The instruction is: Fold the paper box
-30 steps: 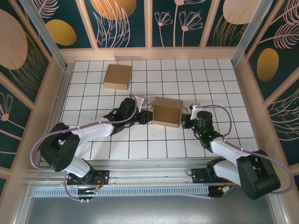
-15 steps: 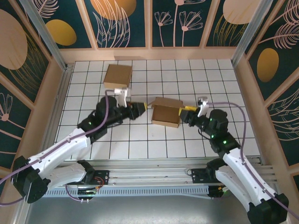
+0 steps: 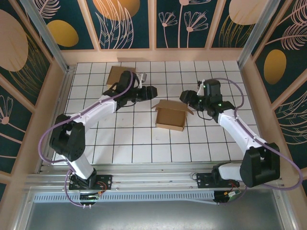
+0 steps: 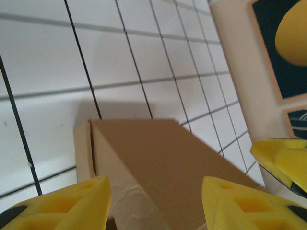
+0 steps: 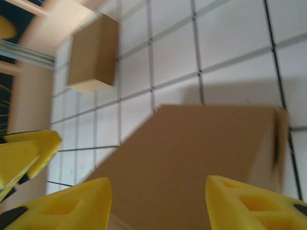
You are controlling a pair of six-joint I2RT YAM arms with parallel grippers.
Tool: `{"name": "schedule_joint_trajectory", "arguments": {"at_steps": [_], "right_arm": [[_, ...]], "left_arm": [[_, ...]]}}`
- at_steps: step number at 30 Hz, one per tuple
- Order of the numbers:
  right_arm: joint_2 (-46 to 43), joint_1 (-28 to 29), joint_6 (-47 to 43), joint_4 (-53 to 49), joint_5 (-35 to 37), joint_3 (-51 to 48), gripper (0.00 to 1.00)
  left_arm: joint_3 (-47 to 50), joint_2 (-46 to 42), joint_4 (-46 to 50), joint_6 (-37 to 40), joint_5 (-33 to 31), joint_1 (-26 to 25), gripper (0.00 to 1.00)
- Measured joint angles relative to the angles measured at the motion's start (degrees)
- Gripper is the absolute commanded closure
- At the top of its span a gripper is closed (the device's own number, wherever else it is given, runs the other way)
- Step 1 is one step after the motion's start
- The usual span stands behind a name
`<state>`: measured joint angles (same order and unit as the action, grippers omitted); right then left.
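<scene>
Paper box (image 3: 171, 116) sits near the middle of the white gridded surface (image 3: 216, 143), flaps standing up, and neither pair of my fingers grips it. My left fingers (image 3: 150, 91) hang spread apart just off its far-left corner. My right fingers (image 3: 185, 96) are spread apart off its far-right corner. Both hold nothing. From the left wrist, a brown flap (image 4: 163, 163) lies under the gap between my left fingers, and a yellow tip of my right fingers shows at the right edge. The blurred right wrist view adds a closed box (image 5: 93, 52) farther off on the grid. Overhead, my left arm (image 3: 103, 103) covers part of it.
</scene>
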<state>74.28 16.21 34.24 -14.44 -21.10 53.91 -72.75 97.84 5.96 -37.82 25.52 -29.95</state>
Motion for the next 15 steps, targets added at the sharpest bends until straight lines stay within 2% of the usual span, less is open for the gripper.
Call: {"name": "schedule_joint_trajectory", "arguments": {"at_steps": [2, 7, 10, 15], "right_arm": [[0.1, 0.0, 1.4, -0.8, 0.1, -2.0, 0.55], [0.1, 1.1, 4.2, -0.3, 0.0, -7.7, 0.59], [0.1, 2.1, 5.7, 0.3, 0.2, -10.2, 0.64], [0.1, 2.6, 7.1, 2.3, 1.7, -12.4, 0.62]], "left_arm": [[1.9, 0.2, -0.9, -0.6, 3.1, 0.0, 0.46], [5.6, 0.5, -4.7, -2.2, 9.3, -1.0, 0.47], [7.3, 1.9, -6.5, -3.0, 10.8, -2.5, 0.51], [9.5, 4.2, -7.5, -4.1, 11.3, -4.3, 0.56]]}}
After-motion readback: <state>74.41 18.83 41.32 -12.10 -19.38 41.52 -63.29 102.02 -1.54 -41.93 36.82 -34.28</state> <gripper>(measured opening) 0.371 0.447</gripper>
